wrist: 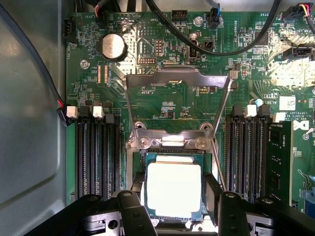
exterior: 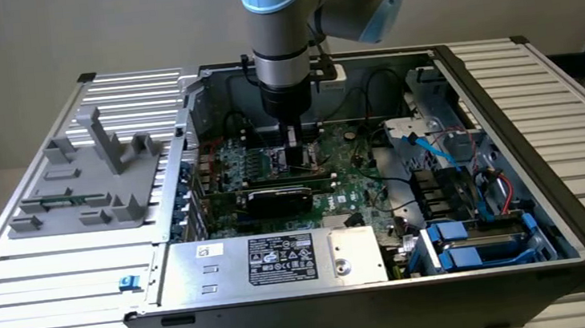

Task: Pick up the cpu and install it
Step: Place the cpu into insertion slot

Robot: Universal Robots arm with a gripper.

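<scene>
Install step: the jaws grasp the cpu (wrist: 173,189) by its edges at the socket (wrist: 130,168), frame (wrist: 177,77) raised; seating calls for square alignment, gentle lowering.

Soft light is falling over the exterior view, and the computer case (exterior: 372,317) is looking dark inside. In the wrist view, the cpu (wrist: 173,189) is shining bright white.

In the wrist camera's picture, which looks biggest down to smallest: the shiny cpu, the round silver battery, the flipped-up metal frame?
1. metal frame: widest outline.
2. cpu: somewhat smaller, though it seems nearer the camera, so this ranking is unsure.
3. round battery: clearly smallest.
</scene>
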